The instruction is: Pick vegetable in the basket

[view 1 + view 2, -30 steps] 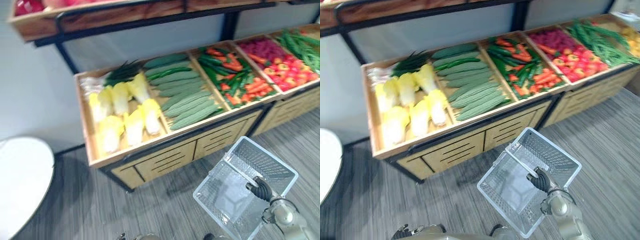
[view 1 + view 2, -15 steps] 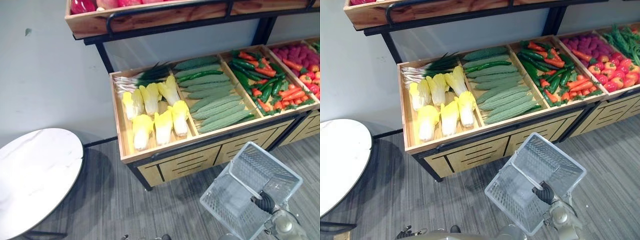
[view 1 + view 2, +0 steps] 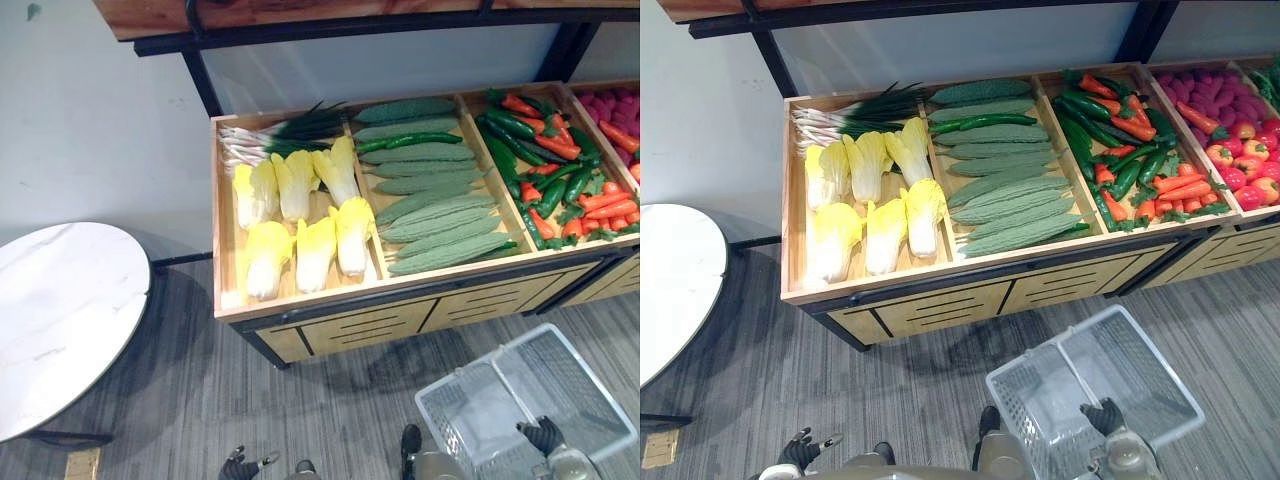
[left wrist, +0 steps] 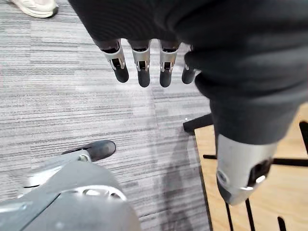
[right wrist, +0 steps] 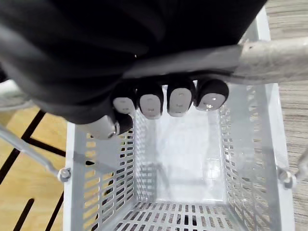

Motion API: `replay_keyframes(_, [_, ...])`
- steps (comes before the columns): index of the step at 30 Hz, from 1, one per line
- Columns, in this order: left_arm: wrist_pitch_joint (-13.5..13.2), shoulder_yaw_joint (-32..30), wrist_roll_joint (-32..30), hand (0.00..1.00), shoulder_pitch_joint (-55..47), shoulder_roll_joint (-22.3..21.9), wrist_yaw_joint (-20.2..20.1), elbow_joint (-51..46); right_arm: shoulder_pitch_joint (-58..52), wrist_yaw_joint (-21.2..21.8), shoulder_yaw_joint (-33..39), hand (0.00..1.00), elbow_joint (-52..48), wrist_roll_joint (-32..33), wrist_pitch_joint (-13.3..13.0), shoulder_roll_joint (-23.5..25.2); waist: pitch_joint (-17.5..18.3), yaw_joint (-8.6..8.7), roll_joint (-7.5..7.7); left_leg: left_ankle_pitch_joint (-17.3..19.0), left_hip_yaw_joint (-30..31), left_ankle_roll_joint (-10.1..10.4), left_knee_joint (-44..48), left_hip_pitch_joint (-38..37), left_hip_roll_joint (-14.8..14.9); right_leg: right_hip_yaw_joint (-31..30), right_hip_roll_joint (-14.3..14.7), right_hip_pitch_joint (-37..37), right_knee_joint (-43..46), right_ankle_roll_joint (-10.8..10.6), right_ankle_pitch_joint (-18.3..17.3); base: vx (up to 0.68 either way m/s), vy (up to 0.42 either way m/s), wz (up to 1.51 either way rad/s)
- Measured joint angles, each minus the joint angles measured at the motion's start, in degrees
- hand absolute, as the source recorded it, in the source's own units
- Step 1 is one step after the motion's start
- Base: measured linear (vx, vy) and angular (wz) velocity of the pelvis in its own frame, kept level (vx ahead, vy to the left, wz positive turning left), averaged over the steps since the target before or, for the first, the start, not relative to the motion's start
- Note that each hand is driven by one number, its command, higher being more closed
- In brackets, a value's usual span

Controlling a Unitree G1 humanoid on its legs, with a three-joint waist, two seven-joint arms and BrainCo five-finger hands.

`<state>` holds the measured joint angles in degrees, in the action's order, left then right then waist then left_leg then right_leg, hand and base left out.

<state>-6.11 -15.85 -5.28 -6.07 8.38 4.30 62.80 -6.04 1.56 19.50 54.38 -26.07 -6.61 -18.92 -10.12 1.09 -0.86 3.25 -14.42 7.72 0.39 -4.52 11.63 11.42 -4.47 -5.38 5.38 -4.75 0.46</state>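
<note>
We see the right hand (image 5: 168,98) curled round the handle (image 5: 269,55) of one basket (image 3: 1035,390), which sits before the wooden stand (image 3: 940,300). Six cabbages (image 3: 885,235) lie in the stand beside green gourds (image 3: 1010,195), behind its front rail. One round table (image 3: 670,280) stands to the left. The left hand (image 4: 143,72) hangs straight-fingered and holds nothing.

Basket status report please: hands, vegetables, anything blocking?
Right hand shut on handle of basket, basket empty. Left hand open, well above floor. Vegetables all in stand, none picked. Round table off left, not in the way.
</note>
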Motion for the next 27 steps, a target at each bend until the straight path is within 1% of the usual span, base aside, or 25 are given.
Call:
replay_keyframes(1, [0.02,-1.51,0.00,0.00,0.00,-0.11,0.02,0.04,-0.34,-0.02,1.45,1.00,0.84,0.15,0.17,0.01,-0.01,0.00,0.01,-0.22,0.51,0.30,-0.40,-0.23,0.22,0.65,0.28,0.67,-0.71,0.20,0.12,0.04,-0.064,0.21])
replay_keyframes(2, [0.03,-3.37,0.00,0.00,0.00,-0.41,0.03,0.04,-1.02,-0.12,3.44,1.00,1.43,0.23,0.21,0.17,0.41,0.00,-0.62,-0.31,0.85,0.30,-0.61,-0.29,0.34,1.08,0.46,1.40,-1.63,0.53,0.40,0.03,-0.031,0.18])
replay_keyframes(3, [0.08,-5.06,-0.01,0.00,-0.12,-0.83,0.10,0.06,-1.42,-0.19,5.04,1.00,2.33,1.42,0.25,0.27,0.36,-0.06,-0.32,-0.38,0.81,0.33,-1.03,-0.50,0.34,1.21,0.54,1.88,-2.49,0.44,0.72,0.02,-0.006,0.10])
replay_keyframes(5, [0.11,-6.38,-0.01,0.00,-0.11,-1.22,0.37,0.03,-2.17,-0.52,6.73,1.00,2.57,1.99,0.30,0.95,0.45,-0.21,-0.34,-0.47,0.76,0.30,-1.41,-0.57,0.14,1.28,0.46,2.35,-3.52,0.37,1.24,0.02,0.012,0.03])
replay_keyframes(8, [0.12,-7.59,0.14,0.00,0.10,-1.37,2.01,-0.85,-3.71,-1.92,10.01,1.00,2.59,3.90,0.36,3.68,1.24,-0.33,-0.05,-0.51,0.56,0.28,-1.99,-0.67,-0.20,1.50,0.16,2.85,-4.84,0.00,1.81,0.01,0.007,0.00])
replay_keyframes(9, [0.10,-7.79,0.29,0.00,0.30,-1.38,2.75,-2.81,-4.28,-2.30,11.44,1.00,2.58,4.26,0.35,4.67,1.49,-0.48,0.00,-0.52,0.43,0.28,-2.04,-0.70,-0.26,1.68,-0.01,3.05,-5.09,-0.13,1.90,0.03,0.014,0.06])
replay_keyframes(10, [0.02,-7.82,0.70,0.00,0.27,-1.49,3.80,-5.29,-4.79,-2.42,12.49,1.00,2.58,4.31,0.41,5.29,1.68,-0.69,-0.01,-0.56,0.41,0.28,-2.03,-0.73,-0.33,2.05,-0.18,3.37,-5.35,0.03,2.11,0.04,0.015,0.13])
replay_keyframes(11, [-0.24,-7.85,0.94,0.00,0.17,-1.79,5.62,-9.66,-5.66,-2.77,14.23,1.00,2.58,4.93,0.46,6.16,2.00,-0.98,-0.08,-0.59,0.42,0.27,-2.04,-0.80,-0.32,2.44,-0.35,3.73,-5.49,0.05,2.13,0.02,0.007,0.14])
replay_keyframes(12, [-0.76,-7.75,2.47,0.00,0.04,-2.25,7.08,-14.88,-6.50,-3.35,15.22,1.00,2.55,6.20,0.52,6.84,2.43,-1.37,-0.12,-0.65,0.38,0.29,-2.05,-0.79,-0.40,2.67,-0.49,3.80,-5.48,0.00,2.16,0.02,0.007,0.12])
replay_keyframes(13, [-1.01,-7.49,2.82,0.00,-0.15,-2.47,7.76,-17.69,-6.70,-3.61,15.77,1.00,2.51,6.31,0.52,7.19,2.56,-1.40,-0.13,-0.73,0.38,0.29,-2.06,-0.78,-0.44,2.96,-0.58,3.90,-5.49,-0.04,2.19,0.01,0.004,0.17])
replay_keyframes(14, [-1.85,-6.56,2.86,0.00,-0.87,-2.89,9.29,-23.55,-7.05,-4.07,16.69,1.00,2.28,6.35,0.57,7.85,2.64,-1.36,-0.19,-0.95,0.44,0.24,-2.06,-0.82,-0.57,3.70,-0.88,4.45,-5.61,-0.10,2.23,-0.01,0.009,0.22])
replay_keyframes(15, [-2.34,-6.24,2.85,0.00,-0.93,-3.19,9.75,-26.21,-7.27,-4.23,16.96,1.00,2.22,6.37,0.58,8.09,2.74,-1.33,-0.26,-1.06,0.46,0.17,-2.10,-0.83,-0.67,4.00,-1.01,4.73,-5.73,-0.10,2.23,-0.01,0.011,0.22])
replay_keyframes(16, [-3.09,-5.23,2.70,0.00,-0.93,-3.97,11.31,-31.53,-7.61,-4.54,17.75,1.00,2.10,6.41,0.58,8.61,3.04,-1.35,-0.28,-1.13,0.40,0.08,-2.19,-0.96,-0.77,4.06,-1.12,4.81,-5.75,-0.12,2.24,-0.02,0.010,0.09])
replay_keyframes(19, [-4.88,-2.22,1.96,0.00,-1.12,-5.22,15.11,-42.51,-7.75,-5.04,17.94,1.00,1.77,6.48,0.58,9.28,3.06,-1.37,-0.31,-1.16,0.06,0.00,-2.31,-1.71,-0.84,3.98,-1.14,5.73,-6.42,-0.24,2.33,-0.01,-0.001,-0.01])
replay_keyframes(20, [-5.01,-1.27,1.65,0.00,-1.06,-5.75,16.17,-45.87,-8.02,-5.22,17.94,1.00,1.10,6.48,0.58,9.75,3.29,-1.33,-0.34,-1.14,-0.22,-0.02,-2.33,-1.77,-0.81,3.93,-1.11,5.78,-6.51,-0.30,2.37,-0.04,-0.002,-0.04])
replay_keyframes(22, [-5.07,0.53,0.95,0.00,-0.95,-6.20,18.06,-50.67,-8.48,-5.30,17.84,1.00,0.07,6.48,0.55,10.44,3.45,-1.27,-0.33,-1.12,-0.61,-0.05,-2.33,-1.76,-0.78,3.77,-1.03,5.80,-6.88,-0.32,2.65,-0.03,-0.004,-0.05])
replay_keyframes(24, [-5.29,2.28,-1.56,0.00,-0.93,-6.23,19.36,-55.63,-8.90,-5.42,17.59,1.00,0.01,6.47,0.52,10.85,3.75,-1.17,-0.29,-1.06,-1.24,-0.14,-2.34,-1.75,-0.73,3.45,-0.85,5.90,-7.60,-0.35,3.11,-0.02,-0.006,-0.09])
replay_keyframes(27, [-6.00,3.17,-2.93,0.00,-0.21,-6.31,21.44,-58.78,-8.91,-6.26,16.33,1.00,0.01,6.38,0.52,10.84,4.27,-1.03,-0.20,-0.96,-2.77,-0.19,-2.54,-2.03,-0.75,2.11,-0.53,5.88,-8.84,-0.26,4.02,0.00,0.000,-0.21])
